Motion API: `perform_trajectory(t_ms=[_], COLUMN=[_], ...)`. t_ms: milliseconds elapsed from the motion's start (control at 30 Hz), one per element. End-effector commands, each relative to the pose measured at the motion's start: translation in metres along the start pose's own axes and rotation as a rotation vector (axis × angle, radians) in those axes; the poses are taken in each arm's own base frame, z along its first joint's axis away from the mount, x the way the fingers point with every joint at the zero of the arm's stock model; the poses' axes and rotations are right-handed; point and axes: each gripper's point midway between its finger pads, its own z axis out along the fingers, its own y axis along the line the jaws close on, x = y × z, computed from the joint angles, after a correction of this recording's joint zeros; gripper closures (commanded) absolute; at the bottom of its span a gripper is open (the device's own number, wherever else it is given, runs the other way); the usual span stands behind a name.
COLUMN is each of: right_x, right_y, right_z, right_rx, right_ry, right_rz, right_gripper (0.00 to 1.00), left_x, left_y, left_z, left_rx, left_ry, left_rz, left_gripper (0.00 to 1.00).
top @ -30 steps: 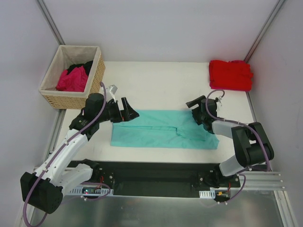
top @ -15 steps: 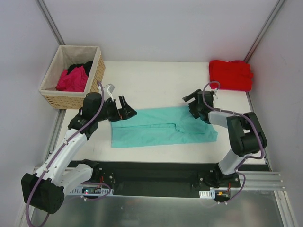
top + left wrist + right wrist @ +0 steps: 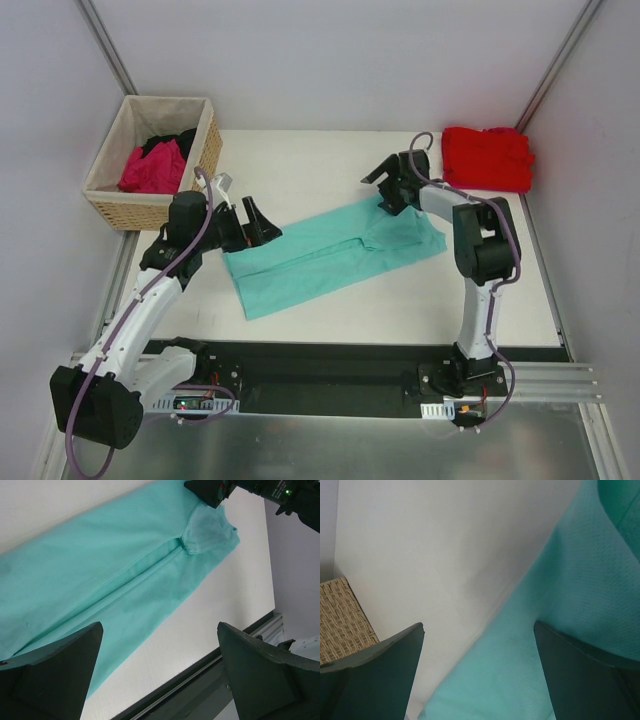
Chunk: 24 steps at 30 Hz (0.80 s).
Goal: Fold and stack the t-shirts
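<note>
Teal t-shirt [image 3: 330, 250] lies flat mid-table [image 3: 320, 165], folded lengthwise into a long narrow strip, set diagonally w/ its far end toward the right and its near end toward the left. A seam runs along the strip, and a paler sleeve flap is tucked at the far-right end; the cloth is mostly smooth. Red t-shirt [image 3: 487, 158] sits as a folded bundle in the far right corner, well apart from the teal one. Magenta t-shirt [image 3: 152, 168] and black t-shirt [image 3: 172, 142] are crumpled inside the basket [image 3: 150, 210] at far left, black partly hidden behind magenta. Count: 1 teal, 1 red, 1 magenta, 1 black, 1 basket. Left gripper [image 3: 262, 225] is spread wide over the strip's left end, holding nothing. Right gripper [image 3: 385, 187] is also wide apart, over the far-right end by the sleeve, empty; contact w/ the cloth can't be told.
</note>
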Motion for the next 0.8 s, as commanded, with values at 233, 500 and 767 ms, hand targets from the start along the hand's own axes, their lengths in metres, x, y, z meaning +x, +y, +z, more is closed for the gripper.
perform_trajectory(t_ms=[233, 500, 767], right_x=[0.019, 0.019, -0.003], right_y=[0.038, 0.116, 0.185], right_z=[0.052, 0.062, 0.019], right_rx=[-0.06, -0.293, -0.499], right_ry=[0.207, 0.257, 0.178], right_rz=[-0.046, -0.133, -0.251], right_gripper=[0.04, 0.03, 0.03], left_x=[-0.022, -0.024, -0.027], left_y=[-0.004, -0.004, -0.014], left_z=[0.0, 0.003, -0.002], left_rx=[0.019, 0.02, 0.062], left_ry=[-0.025, -0.022, -0.042], left_rz=[0.032, 0.028, 0.05], left_gripper=[0.01, 0.01, 0.01])
